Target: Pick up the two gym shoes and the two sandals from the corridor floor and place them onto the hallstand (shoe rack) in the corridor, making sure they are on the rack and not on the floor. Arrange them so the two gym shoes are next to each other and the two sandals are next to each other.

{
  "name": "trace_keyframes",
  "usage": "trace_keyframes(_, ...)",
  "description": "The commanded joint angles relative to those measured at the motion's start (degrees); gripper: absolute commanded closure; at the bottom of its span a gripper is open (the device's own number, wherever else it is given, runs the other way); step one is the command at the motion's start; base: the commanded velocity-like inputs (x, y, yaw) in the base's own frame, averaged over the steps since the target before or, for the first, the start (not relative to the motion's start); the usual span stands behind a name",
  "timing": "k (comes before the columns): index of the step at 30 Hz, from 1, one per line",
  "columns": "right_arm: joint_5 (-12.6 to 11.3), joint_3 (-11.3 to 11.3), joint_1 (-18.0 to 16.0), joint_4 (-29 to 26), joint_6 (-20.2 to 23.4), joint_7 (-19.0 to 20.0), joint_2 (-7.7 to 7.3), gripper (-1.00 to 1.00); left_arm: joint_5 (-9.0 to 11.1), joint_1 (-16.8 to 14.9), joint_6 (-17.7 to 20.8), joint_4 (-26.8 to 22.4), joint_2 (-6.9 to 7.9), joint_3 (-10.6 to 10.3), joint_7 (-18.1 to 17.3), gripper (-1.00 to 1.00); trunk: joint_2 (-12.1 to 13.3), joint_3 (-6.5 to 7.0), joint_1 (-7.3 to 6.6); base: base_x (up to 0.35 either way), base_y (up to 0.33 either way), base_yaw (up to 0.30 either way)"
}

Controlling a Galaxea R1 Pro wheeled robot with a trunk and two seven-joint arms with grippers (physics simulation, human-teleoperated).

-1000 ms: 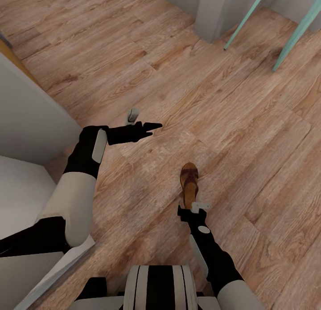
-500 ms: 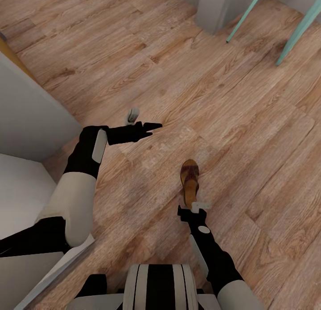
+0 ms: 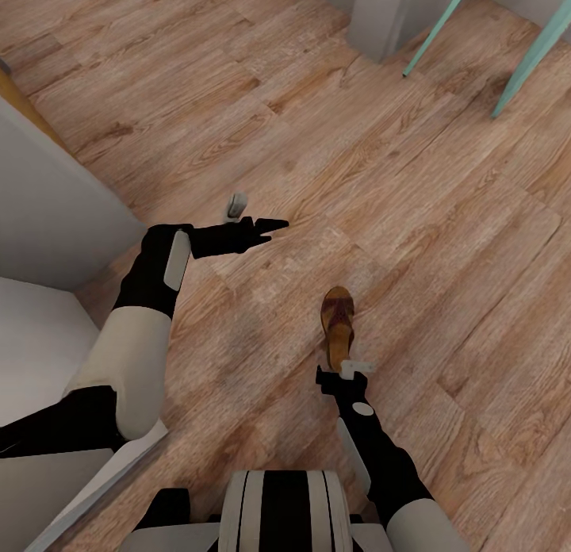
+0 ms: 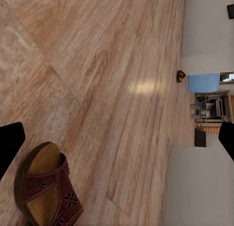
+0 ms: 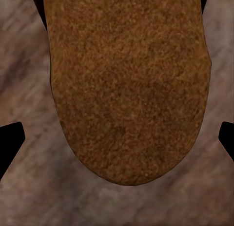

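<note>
My right gripper (image 3: pixel 342 371) sits spread at the sandal's (image 3: pixel 337 327) heel on the floor (image 3: pixel 381 187). Right wrist: insole between fingertips (image 5: pixel 9 145). Left gripper (image 3: pixel 266 225) spread, empty; its camera catches the strap.

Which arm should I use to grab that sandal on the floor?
Right. The right gripper sits at the sandal's heel, jaws open either side in the wrist view. The left gripper points away over bare floor.
</note>
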Motion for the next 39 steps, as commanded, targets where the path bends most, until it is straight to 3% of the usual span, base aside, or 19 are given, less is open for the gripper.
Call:
trace_keyframes(1,-0.4,0.1,0.0,-0.1,0.2,-0.4,0.0,-1.0,-0.2,0.0,0.3,0.0,-0.06,0.2,-0.2,-1.0,0.0,-0.03,-0.01,0.013,0.0,0.0)
trace_keyframes(39,-0.4,0.1,0.0,-0.2,0.2,-0.4,0.0,-1.0,-0.1,0.0,0.3,0.1,-0.06,0.2,-0.2,-1.0,0.0,-0.03,-0.01,0.013,0.0,0.0)
